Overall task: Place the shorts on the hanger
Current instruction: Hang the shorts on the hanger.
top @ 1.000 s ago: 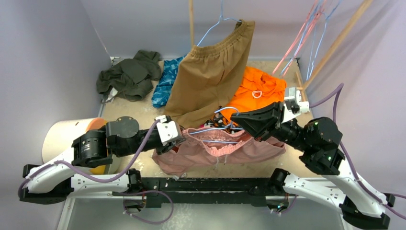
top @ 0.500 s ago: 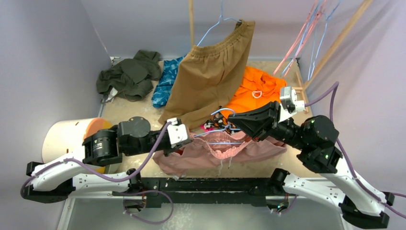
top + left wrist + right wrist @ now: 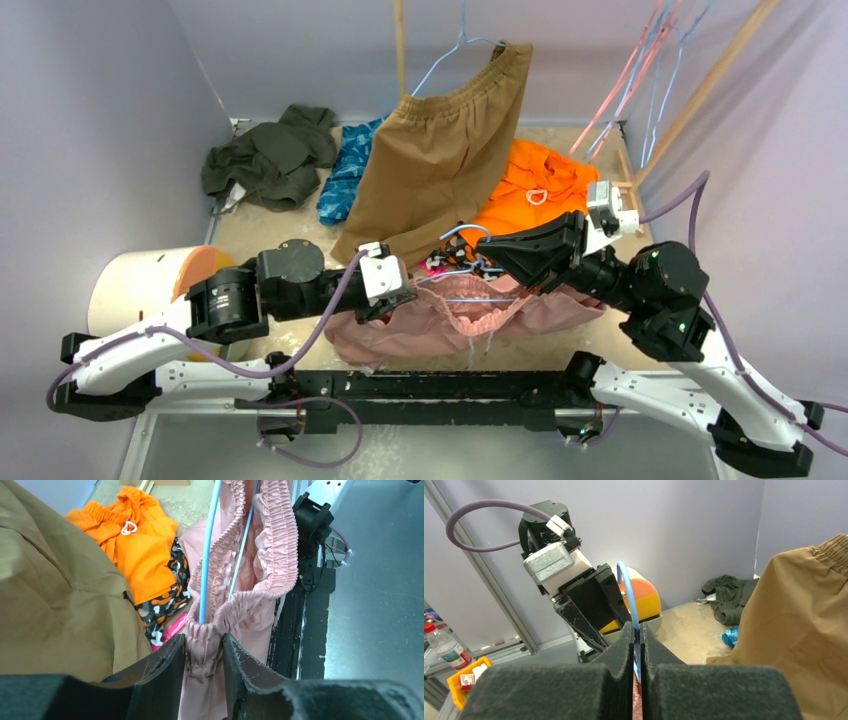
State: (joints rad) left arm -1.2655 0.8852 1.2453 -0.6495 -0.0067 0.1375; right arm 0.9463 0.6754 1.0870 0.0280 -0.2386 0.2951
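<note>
Threading stage, judged about midway; shorts hang in a shallow sling between the two arms, just above the near edge of the table, waistband uppermost and legs drooping below; hanger lies roughly level along the waistband, and in the left wrist view its blue wires run down into the gathered opening of the shorts, one end of the wire meeting the elastic right at the pinch; left gripper closed on a fold of the waistband, fabric bunched between its fingers; right gripper clamped shut on the hanger wire, a blue curve rising from between its pads; done, as far as can be seen: hanger entered into the waist opening at the left end, waistband stretched along it; the hanger's far end is hidden under the right gripper, so whether it sits inside the waistband cannot be told; left to do, by judgement: seat the waistband over both ends, let go of the fabric, check that it hangs without slipping; tan-brown shorts and orange garment lie behind, apart from the work.
</note>
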